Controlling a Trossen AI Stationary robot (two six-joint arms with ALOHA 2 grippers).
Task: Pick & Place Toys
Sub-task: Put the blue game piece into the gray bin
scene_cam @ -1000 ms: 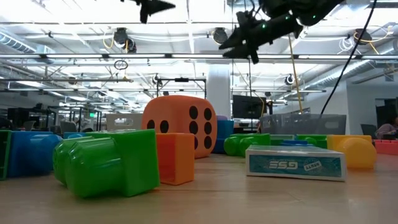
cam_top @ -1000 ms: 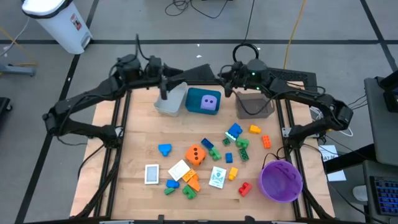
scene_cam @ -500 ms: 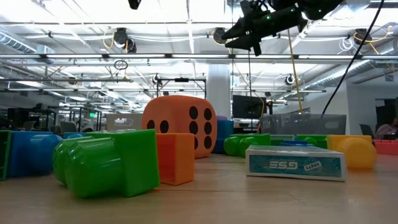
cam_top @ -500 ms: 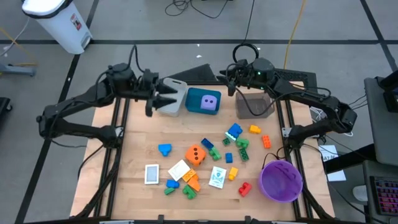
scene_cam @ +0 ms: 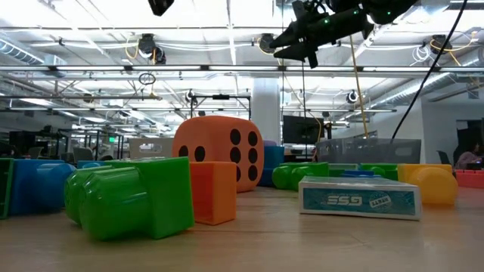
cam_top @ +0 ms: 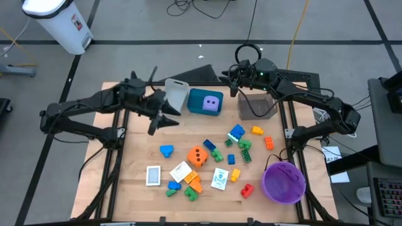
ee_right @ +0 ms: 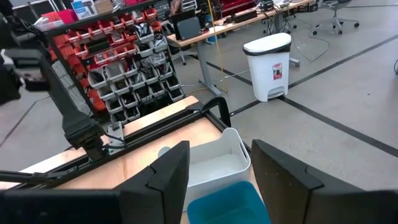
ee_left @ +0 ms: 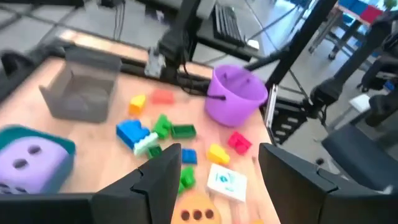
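The left gripper (cam_top: 160, 117) hangs open and empty above the table, near the toys (cam_top: 207, 160) scattered mid-table. It should probably choose one separate brick, descend straight, then close. The right gripper (cam_top: 233, 85), open too, waits by the trays.

left gripper (cam_top: 164, 119) hangs mid-air, jaws apart and empty — right gripper (cam_top: 232, 83) likewise, parted.
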